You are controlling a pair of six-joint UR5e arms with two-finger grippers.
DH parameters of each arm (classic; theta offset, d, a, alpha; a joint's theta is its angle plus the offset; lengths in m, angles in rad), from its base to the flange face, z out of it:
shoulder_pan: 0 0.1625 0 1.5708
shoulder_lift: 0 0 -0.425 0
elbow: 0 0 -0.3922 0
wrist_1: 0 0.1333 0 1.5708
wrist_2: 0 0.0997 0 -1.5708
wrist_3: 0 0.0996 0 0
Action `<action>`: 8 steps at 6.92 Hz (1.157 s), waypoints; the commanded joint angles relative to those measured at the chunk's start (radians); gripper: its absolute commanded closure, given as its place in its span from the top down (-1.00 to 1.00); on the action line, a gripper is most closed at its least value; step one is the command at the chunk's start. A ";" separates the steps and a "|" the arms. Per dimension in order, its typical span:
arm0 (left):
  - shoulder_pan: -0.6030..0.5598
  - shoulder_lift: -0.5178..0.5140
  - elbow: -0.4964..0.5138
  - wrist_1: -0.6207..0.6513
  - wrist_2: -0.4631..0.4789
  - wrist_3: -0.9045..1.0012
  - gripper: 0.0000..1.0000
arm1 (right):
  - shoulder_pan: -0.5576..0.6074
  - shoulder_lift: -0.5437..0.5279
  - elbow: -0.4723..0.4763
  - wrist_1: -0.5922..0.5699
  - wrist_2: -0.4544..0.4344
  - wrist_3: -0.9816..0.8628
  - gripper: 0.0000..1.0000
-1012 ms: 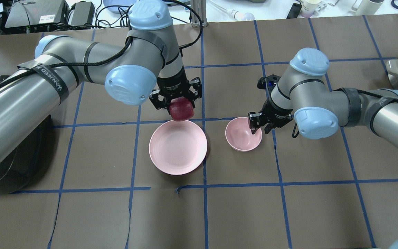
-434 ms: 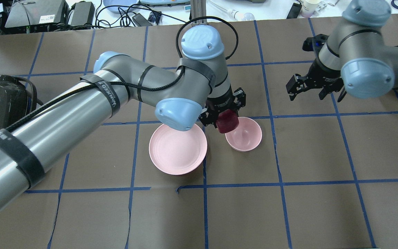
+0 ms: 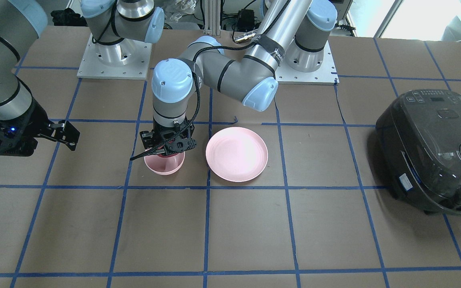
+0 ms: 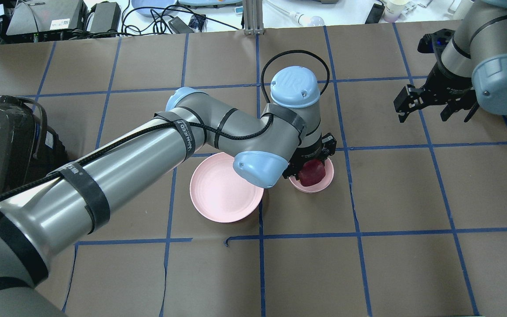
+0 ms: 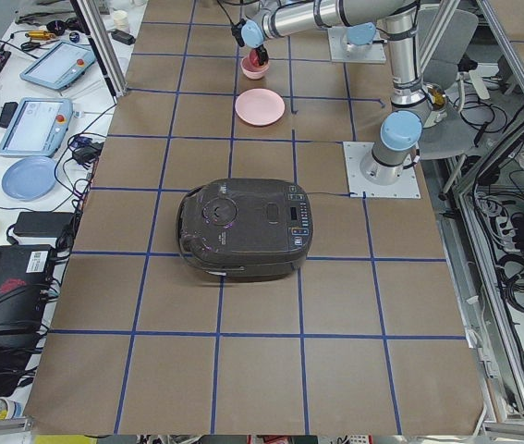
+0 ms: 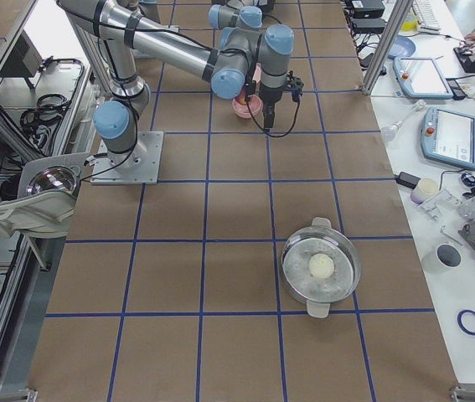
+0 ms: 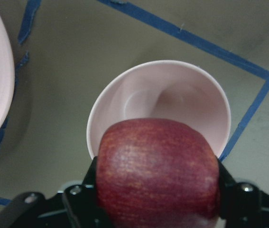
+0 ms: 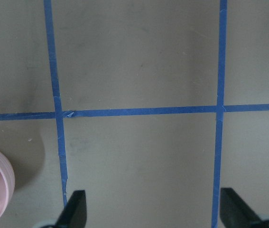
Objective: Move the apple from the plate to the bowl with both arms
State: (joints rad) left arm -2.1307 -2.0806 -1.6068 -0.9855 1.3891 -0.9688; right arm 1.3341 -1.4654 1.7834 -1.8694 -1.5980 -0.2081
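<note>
Left jaws clamp apple (image 4: 311, 172) just over bowl (image 4: 313, 190), at counter (image 4: 306, 264) centre; right jaws wide, empty, toward right edge. Risk: an off-centre release may make apple hit rim, tip bowl or roll out beside plate (image 4: 222, 198).

We log a black rice cooker (image 3: 434, 148) on the brown-papered table (image 4: 412, 273) | blue tape grid (image 4: 359, 233) across it | steel pot (image 6: 300, 278) holding a pale ball (image 6: 321, 265) | blue plate (image 5: 29, 178) near a teach pendant (image 5: 36, 127)
</note>
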 commanded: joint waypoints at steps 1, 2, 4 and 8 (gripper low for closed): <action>-0.003 -0.036 0.001 0.024 0.002 0.002 -0.94 | -0.001 -0.003 -0.002 0.004 -0.007 0.001 1.00; -0.003 -0.038 0.002 0.024 0.002 0.010 -0.16 | 0.000 -0.004 -0.002 0.004 -0.011 0.003 1.00; -0.003 -0.026 0.005 0.025 0.001 0.045 1.00 | 0.000 -0.004 -0.009 0.004 -0.014 0.004 1.00; 0.107 0.121 0.059 -0.167 0.002 0.271 1.00 | 0.008 -0.044 -0.145 0.130 0.000 0.018 1.00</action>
State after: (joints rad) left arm -2.0609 -2.0121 -1.5669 -1.0576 1.3913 -0.7893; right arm 1.3375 -1.4978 1.6979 -1.8204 -1.6038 -0.2009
